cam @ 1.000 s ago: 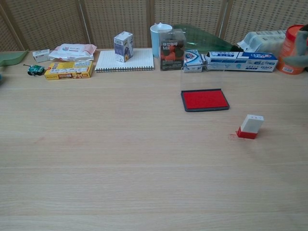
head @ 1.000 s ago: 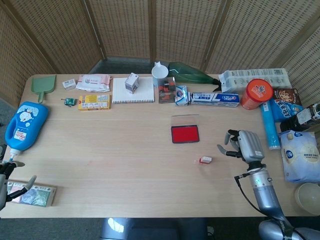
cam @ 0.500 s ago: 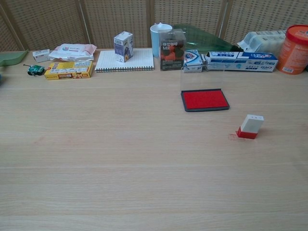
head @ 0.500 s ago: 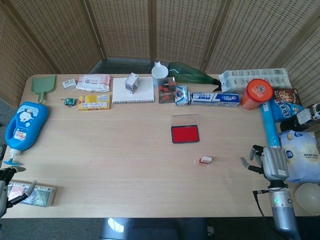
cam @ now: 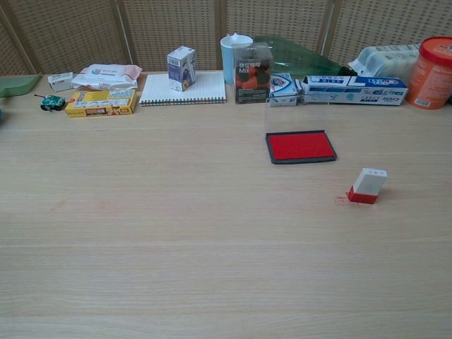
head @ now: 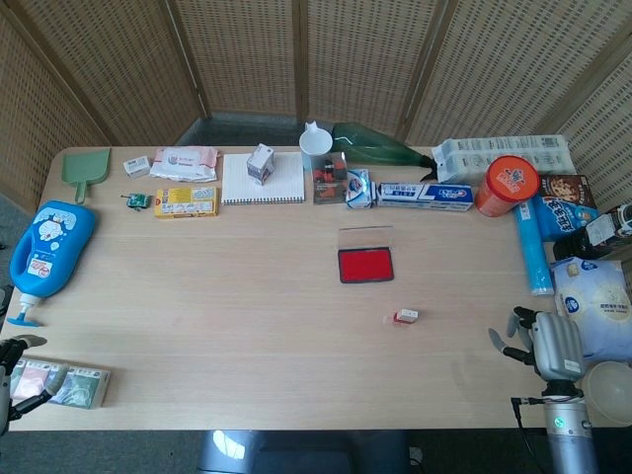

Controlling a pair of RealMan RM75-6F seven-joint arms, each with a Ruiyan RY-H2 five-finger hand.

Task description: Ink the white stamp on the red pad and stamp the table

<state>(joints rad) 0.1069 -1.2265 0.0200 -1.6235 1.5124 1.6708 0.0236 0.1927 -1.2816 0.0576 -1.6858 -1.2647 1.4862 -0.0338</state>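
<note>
Pictured at centre right of the head view: white stamp (head: 406, 316) standing alone on the wooden table (head: 247, 296), red base down, just below and right of the open red ink pad (head: 365, 265), apart from it. Visible in the chest view beside the stamp's base: a faint reddish mark (cam: 342, 202), possibly an impression already made, though too pale to be sure. At lower right edge, right hand (head: 548, 346) held off the table's corner, fingers apart, grasping nothing, well clear of the stamp. At lower left edge, left hand (head: 15, 370) only partly in frame, above a packet (head: 64, 385), apparently empty; state not readable. Along the top, clutter parked out of the working area: spiral notebook (head: 263, 180), toothpaste box (head: 425, 195), orange canister (head: 506, 185).
</note>
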